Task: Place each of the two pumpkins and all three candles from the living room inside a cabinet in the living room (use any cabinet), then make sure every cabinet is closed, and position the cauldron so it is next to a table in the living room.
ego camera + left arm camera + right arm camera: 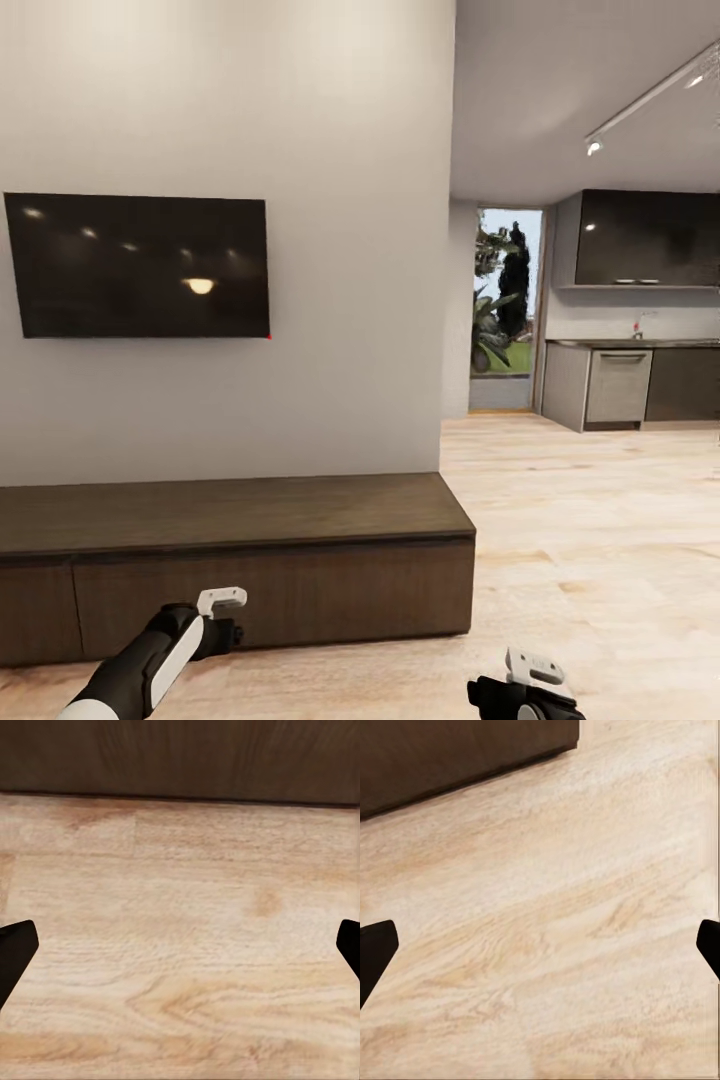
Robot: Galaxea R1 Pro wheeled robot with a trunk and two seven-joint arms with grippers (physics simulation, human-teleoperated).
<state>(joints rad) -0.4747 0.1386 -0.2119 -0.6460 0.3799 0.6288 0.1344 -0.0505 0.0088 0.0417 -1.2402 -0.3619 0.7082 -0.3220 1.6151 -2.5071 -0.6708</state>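
The long, low dark-brown cabinet stands against the white wall, and its flat fronts look closed. My left gripper hangs just in front of its lower edge, over the wooden floor. Its wrist view shows the fingers spread wide, open, with bare floor between them and the cabinet's base beyond. My right gripper is low, off the cabinet's right end. It is open too, and the cabinet's corner shows past it. The pumpkins, candles, cauldron and table are out of view.
A black TV hangs on the wall above the cabinet. To the right, light wooden floor runs to a kitchen with grey cupboards and a doorway with plants outside.
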